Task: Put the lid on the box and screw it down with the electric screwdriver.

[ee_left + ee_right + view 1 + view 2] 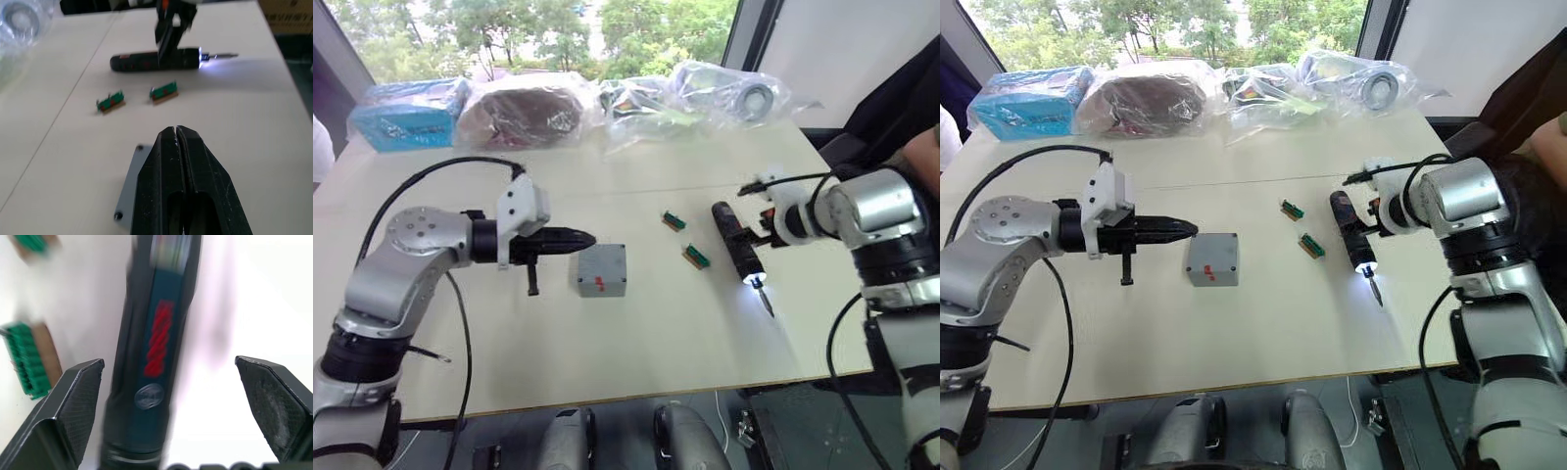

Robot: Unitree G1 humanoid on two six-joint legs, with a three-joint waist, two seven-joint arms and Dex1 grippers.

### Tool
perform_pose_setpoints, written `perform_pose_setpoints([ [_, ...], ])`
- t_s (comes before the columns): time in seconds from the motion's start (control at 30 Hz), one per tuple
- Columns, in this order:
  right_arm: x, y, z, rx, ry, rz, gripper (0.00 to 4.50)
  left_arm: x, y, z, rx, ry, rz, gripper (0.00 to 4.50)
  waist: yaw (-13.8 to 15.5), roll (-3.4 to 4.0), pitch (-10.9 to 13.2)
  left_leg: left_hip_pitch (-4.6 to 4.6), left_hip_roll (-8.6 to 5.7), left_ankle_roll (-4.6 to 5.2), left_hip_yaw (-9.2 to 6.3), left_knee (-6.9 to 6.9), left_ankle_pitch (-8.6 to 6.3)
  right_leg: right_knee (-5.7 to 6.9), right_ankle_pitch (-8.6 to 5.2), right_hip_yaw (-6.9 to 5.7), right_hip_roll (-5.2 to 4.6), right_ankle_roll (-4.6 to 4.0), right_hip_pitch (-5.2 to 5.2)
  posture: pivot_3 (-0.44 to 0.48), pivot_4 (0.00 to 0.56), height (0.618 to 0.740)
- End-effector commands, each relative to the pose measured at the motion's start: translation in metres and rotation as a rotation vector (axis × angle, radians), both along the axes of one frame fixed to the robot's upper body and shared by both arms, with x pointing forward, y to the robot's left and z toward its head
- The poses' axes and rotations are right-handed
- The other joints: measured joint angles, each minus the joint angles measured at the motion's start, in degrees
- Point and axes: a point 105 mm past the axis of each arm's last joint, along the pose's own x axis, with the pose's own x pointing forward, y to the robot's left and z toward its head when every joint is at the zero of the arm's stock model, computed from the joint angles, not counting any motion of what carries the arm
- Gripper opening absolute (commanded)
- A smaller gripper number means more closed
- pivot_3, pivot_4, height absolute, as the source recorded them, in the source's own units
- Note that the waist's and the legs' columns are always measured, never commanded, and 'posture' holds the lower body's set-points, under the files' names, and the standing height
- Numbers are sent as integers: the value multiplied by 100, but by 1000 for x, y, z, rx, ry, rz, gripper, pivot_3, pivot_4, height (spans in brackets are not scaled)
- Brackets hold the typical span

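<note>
A pale beige rectangular table [636, 343] carries all items. Two small green-and-brown blocks lie on it near the centre-right: one [674, 220] farther from the robot, the other [695, 256] nearer, slightly apart and both set at an angle. Along the far edge, from left to right: a blue rectangular package in clear wrap [408, 116], a dark reddish-brown bundle in a clear plastic bag [524, 110], and further clear plastic bags [646, 106], the rightmost holding a round metal part [756, 98]. Green trees [558, 24] show through the window behind.

In the blurred right wrist view, the slim black pen-shaped electric screwdriver [154, 357] runs off both edges.
</note>
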Motion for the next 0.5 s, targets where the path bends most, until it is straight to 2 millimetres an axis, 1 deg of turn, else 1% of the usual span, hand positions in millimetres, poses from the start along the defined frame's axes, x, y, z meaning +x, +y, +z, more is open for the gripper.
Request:
perform_pose_setpoints([
  [0.03, -7, 43, 38, 47, -208, 267, 4031, 8, 22, -6, 25, -23, 98, 0, -28, 0, 0, 2, 4, 0, -2, -1, 0, 3, 0, 4, 2, 0, -5, 0, 150, 740],
  [0.07, -8, 47, 39, 53, -233, 285, 3833, 9, 24, -9, 27, -20, 108, 0, -23, 0, 0, 3, 5, 0, -2, -3, 0, 4, 0, 4, 6, -1, -5, 0, 150, 740],
  [0.13, -17, 66, 36, 89, -264, 378, 3141, 13, 31, -20, 34, 2, 139, 0, 10, -3, 0, 1, 10, 0, 0, -1, 0, 5, 0, 0, 13, -2, -3, 0, 150, 740],
  [0.17, -23, 75, 31, 102, -262, 424, 2867, 16, 35, -27, 39, 14, 161, 0, 28, -4, -1, 0, 10, 0, 0, 0, 0, 5, 0, -1, 13, -2, -3, 0, 150, 740],
  [0.23, -32, 92, 22, 127, -290, 504, 2077, 21, 42, -39, 57, 31, 189, 0, 42, -4, -1, 2, 9, 0, 2, 1, 0, 5, 1, -2, 7, -3, 3, 0, 150, 740],
  [0.27, -35, 97, 20, 136, -303, 527, 1680, 23, 43, -43, 63, 35, 195, 0, 45, -5, 0, 1, 7, 0, 2, 4, 0, 6, 1, -3, 4, -2, 3, 0, 150, 740],
  [0.3, -37, 102, 14, 143, -299, 543, 1274, 24, 43, -46, 60, 45, 194, 0, 49, -5, 0, -1, 5, 0, 2, 8, 0, 5, 1, -3, 1, -2, 3, 0, 150, 740],
  [0.33, -39, 107, 7, 149, -297, 556, 758, 26, 42, -49, 54, 55, 194, 0, 49, -5, 0, -3, 3, 0, 4, 11, 0, 5, 2, -4, -4, -1, 4, 0, 150, 740],
  [0.4, -45, 119, -11, 149, -277, 587, 37, 28, 38, -56, 58, 64, 182, 0, 46, -7, -1, -3, 0, -1, 5, 18, 0, 4, 5, -3, -11, 4, 8, 0, 150, 740],
  [0.43, -47, 122, -16, 151, -272, 600, 37, 29, 37, -58, 60, 65, 177, 0, 46, -11, -3, -4, 0, -1, 5, 22, 0, 3, 6, -4, -13, 7, 11, 0, 150, 740],
  [0.5, -58, 134, -29, 148, -251, 673, 37, 32, 30, -59, 52, 67, 162, 0, 46, -12, -3, -2, -1, 0, 3, 31, 0, 3, 6, -9, -13, 7, 19, 0, 150, 740],
])
